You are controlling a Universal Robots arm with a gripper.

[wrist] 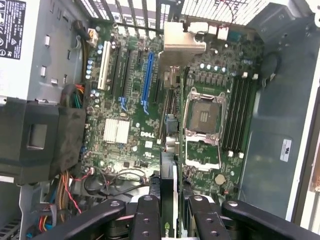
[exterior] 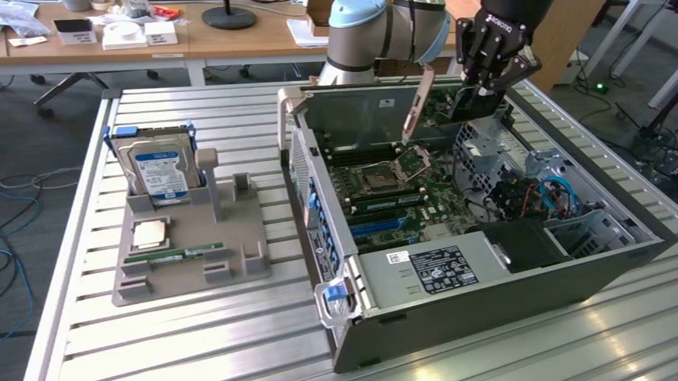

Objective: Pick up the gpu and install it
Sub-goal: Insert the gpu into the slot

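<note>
Black gripper (exterior: 490, 79) jaws are clamped partway shut on the gpu (exterior: 461, 107), held edge-down above the motherboard (wrist: 125, 135) in the open case (exterior: 509, 294). Any tilt could likely snag its bracket (wrist: 184, 37) on the rear wall (wrist: 135, 10) or scrape the processor socket (wrist: 202, 120) alongside. Hard drive (exterior: 159, 171) stands well apart.

We take the counter (exterior: 212, 341) for bare ribbed metal with a dull sheen. The computer case (exterior: 477, 305) is grey sheet metal, matt outside. The gpu (exterior: 456, 107) has a bright, smooth metal end bracket and a dark face, probably matt plastic. The gripper (exterior: 490, 86) is black with a slight gloss. The holder (exterior: 186, 270) is matt grey plastic, and the hard drive (exterior: 159, 171) has a glossy label.
</note>
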